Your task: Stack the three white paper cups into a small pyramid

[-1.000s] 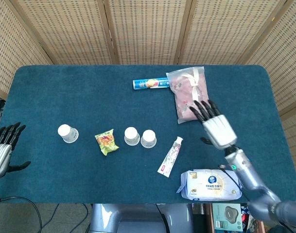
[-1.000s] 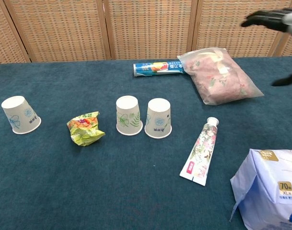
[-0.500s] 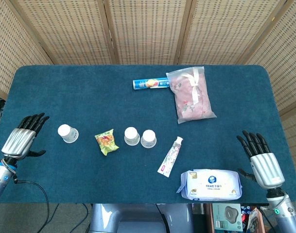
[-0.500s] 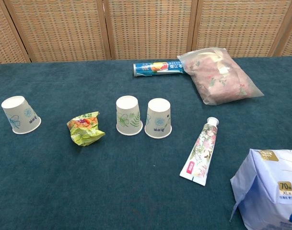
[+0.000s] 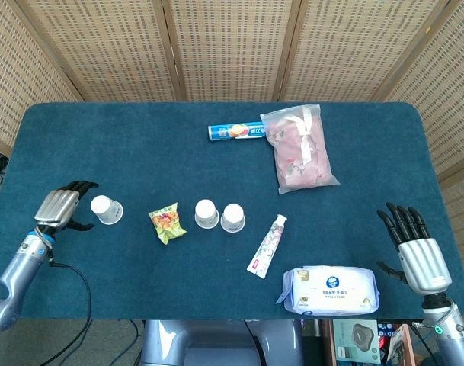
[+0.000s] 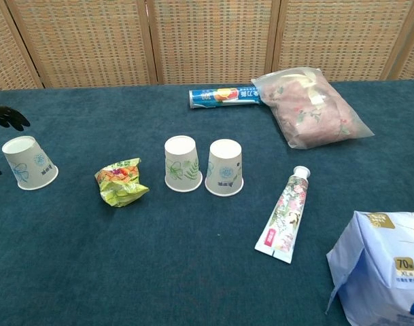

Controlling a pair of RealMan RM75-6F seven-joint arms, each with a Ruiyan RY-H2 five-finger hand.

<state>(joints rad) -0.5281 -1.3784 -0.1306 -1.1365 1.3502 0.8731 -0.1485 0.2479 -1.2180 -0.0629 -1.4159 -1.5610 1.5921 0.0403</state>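
At the far left the left robot hand (image 5: 62,207) hovers just left of the lone paper cup (image 5: 106,210), fingers spread and curled around nothing, so the step looks like reaching for that cup. Right of it lies a crumpled snack packet (image 5: 167,224), then the cup pair (image 5: 220,216), standing upside down side by side on the desk (image 5: 140,152). Next, the lone cup likely needs grasping and lifting onto that pair. Well right, the right robot hand (image 5: 416,248) hangs open, empty.
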